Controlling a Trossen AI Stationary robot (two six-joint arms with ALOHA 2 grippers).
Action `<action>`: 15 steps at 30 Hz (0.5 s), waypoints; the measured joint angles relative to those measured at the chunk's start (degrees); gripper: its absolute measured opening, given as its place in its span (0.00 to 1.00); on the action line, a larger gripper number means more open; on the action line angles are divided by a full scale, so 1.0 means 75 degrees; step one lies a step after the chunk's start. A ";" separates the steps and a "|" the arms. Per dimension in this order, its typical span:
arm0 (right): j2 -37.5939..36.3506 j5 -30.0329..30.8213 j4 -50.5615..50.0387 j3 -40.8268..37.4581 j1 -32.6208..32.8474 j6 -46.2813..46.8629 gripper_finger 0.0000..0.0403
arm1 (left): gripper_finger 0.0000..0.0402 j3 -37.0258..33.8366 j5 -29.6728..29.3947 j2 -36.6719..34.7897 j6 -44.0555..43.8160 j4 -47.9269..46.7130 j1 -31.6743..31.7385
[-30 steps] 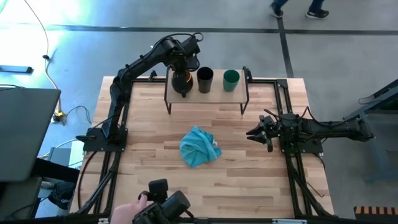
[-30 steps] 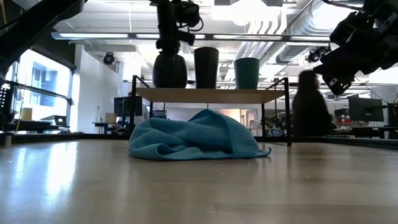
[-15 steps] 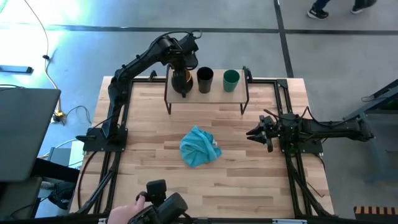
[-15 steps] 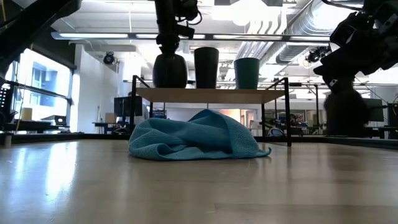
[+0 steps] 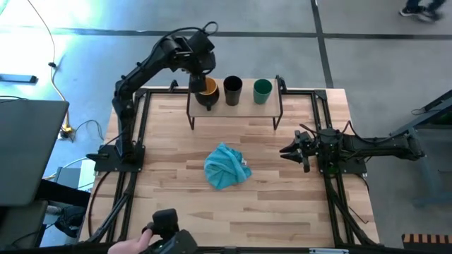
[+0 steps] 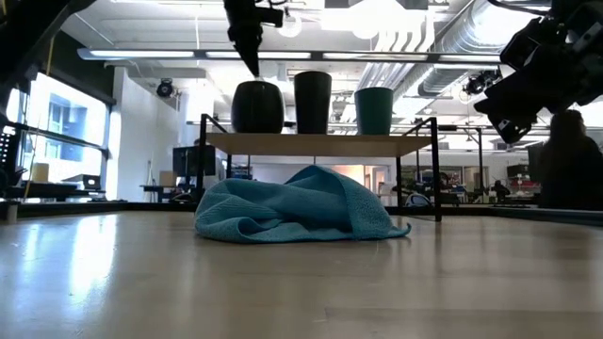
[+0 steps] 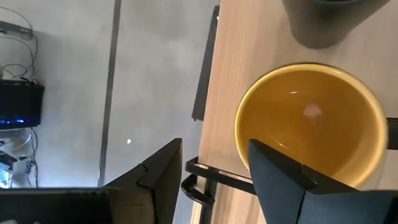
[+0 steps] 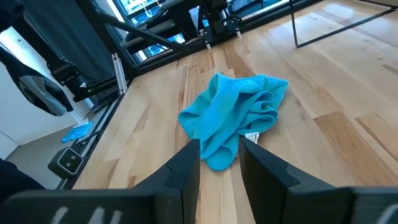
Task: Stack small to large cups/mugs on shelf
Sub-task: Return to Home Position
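Black and spread apart, the left fingers (image 7: 158, 180) hold nothing. They hang clear above the shelf (image 5: 236, 109), over its outer end. The mug (image 7: 311, 118) with the yellow inside sits directly below and slightly to one side of them. In the low view an open gap separates the fingertips from the mug's rim.

Beyond the mug, farther from these fingers along the shelf, stands the black cup (image 5: 232, 87), and farthest away the green cup (image 5: 263, 88). All three are upright in one row, apart from each other, with none inside another. Lower down, on the desk (image 5: 169, 141) between the two arms, lies a crumpled teal cloth (image 5: 226, 166).

The right fingers (image 8: 186, 168) wait low over the desk's far side. They point at the cloth with a narrow gap between them and carry nothing.

With every cup and mug on the shelf and the left fingers empty, the stacking is not done, so the step in hand appears to be getting those fingers onto the mug to grip it. The next move calls for lowering the left fingers to the mug's rim first. They should then close on the mug without brushing the shelf's black frame.
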 joint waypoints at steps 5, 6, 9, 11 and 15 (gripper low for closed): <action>0.0002 -0.0002 0.0099 0.0000 -0.0002 0.0049 0.26 | 0.42 0.0003 0.0573 -0.0208 -0.0152 0.0089 0.0003; -0.0001 -0.0002 0.0111 0.0000 0.0000 0.0053 0.26 | 0.42 0.0003 0.0735 -0.0205 -0.0189 0.0145 0.0003; 0.0002 -0.0002 0.0138 0.0000 0.0000 0.0125 0.26 | 0.42 0.0000 0.1053 -0.0182 -0.0233 0.0150 0.0002; -0.0001 -0.0002 0.0141 0.0000 -0.0002 0.0245 0.26 | 0.42 0.0000 0.1179 -0.0185 -0.0233 0.0154 -0.0003; -0.0001 -0.0002 0.0141 0.0000 -0.0001 0.0479 0.26 | 0.42 0.0000 0.1603 -0.0182 -0.0375 0.0116 -0.0003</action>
